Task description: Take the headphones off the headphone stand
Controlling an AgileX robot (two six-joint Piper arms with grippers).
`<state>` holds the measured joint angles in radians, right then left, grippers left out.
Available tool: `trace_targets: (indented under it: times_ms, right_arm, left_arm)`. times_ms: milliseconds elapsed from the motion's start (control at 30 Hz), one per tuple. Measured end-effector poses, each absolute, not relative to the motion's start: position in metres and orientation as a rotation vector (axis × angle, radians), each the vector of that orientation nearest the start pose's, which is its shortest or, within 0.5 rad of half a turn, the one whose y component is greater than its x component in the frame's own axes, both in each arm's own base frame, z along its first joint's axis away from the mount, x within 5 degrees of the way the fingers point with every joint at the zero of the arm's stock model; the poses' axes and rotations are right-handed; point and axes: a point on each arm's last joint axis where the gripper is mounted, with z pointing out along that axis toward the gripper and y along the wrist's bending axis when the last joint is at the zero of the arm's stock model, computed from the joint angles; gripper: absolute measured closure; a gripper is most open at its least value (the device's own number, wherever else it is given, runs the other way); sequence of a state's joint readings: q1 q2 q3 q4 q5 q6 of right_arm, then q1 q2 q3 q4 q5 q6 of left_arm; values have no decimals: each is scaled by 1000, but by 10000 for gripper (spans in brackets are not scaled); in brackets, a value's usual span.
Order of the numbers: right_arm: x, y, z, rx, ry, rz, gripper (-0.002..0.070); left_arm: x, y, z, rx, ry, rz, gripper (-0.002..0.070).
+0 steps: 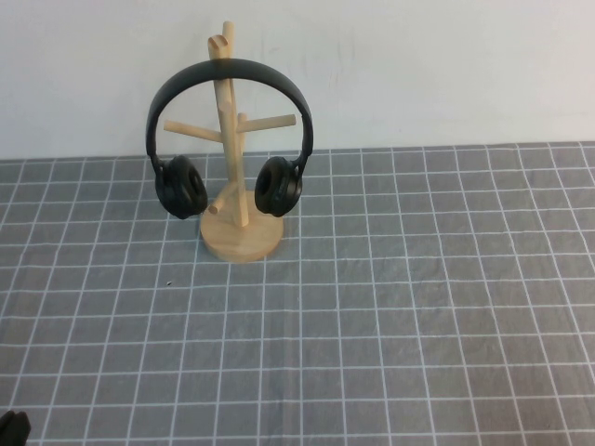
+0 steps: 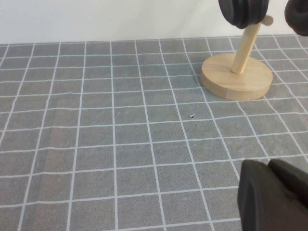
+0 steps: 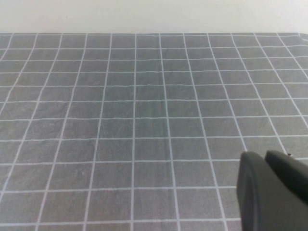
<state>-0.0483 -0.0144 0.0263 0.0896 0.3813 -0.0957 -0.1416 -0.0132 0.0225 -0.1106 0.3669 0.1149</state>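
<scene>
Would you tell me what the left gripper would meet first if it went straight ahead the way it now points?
Probably only the grey grid mat: the left gripper faces open mat, and the headphone stand sits off to one side.

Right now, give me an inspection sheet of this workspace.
Surface: grey mat with white grid, flat.
Job's things: headphones hang by the headband over the headphone stand, cups either side of the post.
Clutter: nothing seen.
Grippers: left gripper raised at the near left, far from the stand; right gripper over bare mat; neither holds anything.
Cables: nothing seen.
Surroundings: white wall behind.
</scene>
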Motion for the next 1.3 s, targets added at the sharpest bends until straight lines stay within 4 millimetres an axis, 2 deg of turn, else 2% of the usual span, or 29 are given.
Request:
trace_targets:
  times_ms: [667,867,967,1167,1300]
  right_arm:
    - [52,1,171,11,1875,-11,685]
    - [52,1,171,11,1875,-11,685]
    - [52,1,171,11,1875,-11,685]
    - [52,1,171,11,1875,-11,685]
    - [52,1,171,11,1875,-11,685]
  left_arm:
    - [52,-11,174,173,1849,-122,679]
    - [54,-10,183,153,1730,-113,679]
    - [55,-11,187,70,1704,-205,679]
    - [54,-15,190,-218,1679,-536,679]
    - [54,-16,191,-276,1661,-603,679]
